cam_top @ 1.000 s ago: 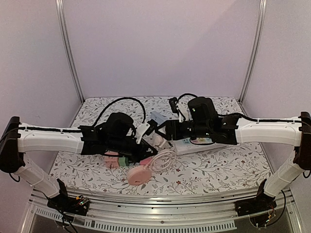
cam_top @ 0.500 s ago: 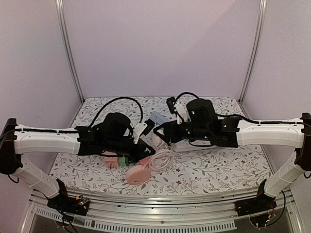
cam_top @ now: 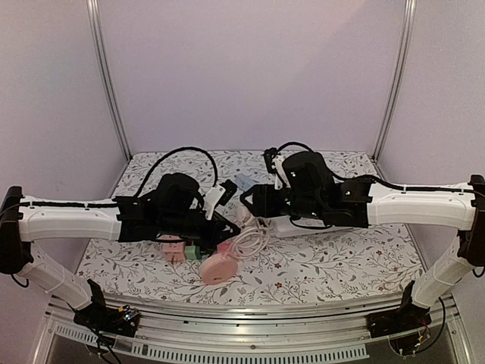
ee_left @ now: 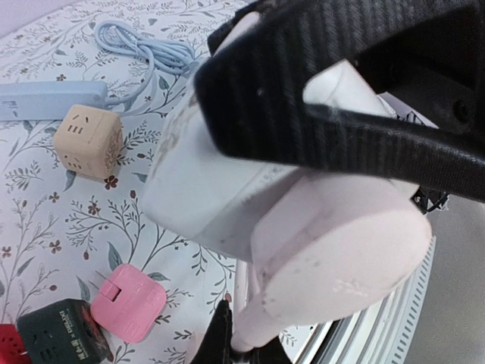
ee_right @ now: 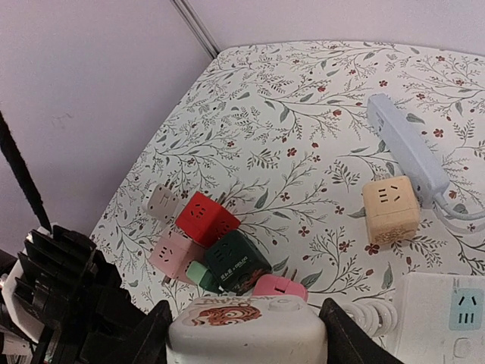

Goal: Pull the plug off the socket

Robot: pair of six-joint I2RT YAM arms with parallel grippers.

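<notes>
My right gripper [cam_top: 248, 206] is shut on a white socket block [ee_right: 246, 327] with a tiger sticker, its two black fingers [ee_right: 148, 337] on either side of it. A pale pink plug [ee_left: 341, 254] sits flush against that block [ee_left: 204, 189] and looks still plugged in. My left gripper [cam_top: 229, 224] is shut on the plug's narrow end, its black fingertips [ee_left: 221, 341] at the bottom of the left wrist view. The plug's white coiled cable [cam_top: 251, 244] runs down to a pink round reel [cam_top: 220, 270] hanging in the air. Both grippers meet above the table's middle.
A red cube [ee_right: 206, 218], dark green cube [ee_right: 236, 262], pink cube [ee_right: 174, 254] and pink adapter [ee_right: 279, 288] cluster under the left gripper. A beige cube socket [ee_right: 390, 208], a light blue power strip [ee_right: 405, 144] and a white power strip [ee_right: 447, 311] lie nearby.
Both grippers have barely moved and are still close together with the block and plug between them. The cable and pink reel have shifted slightly.
</notes>
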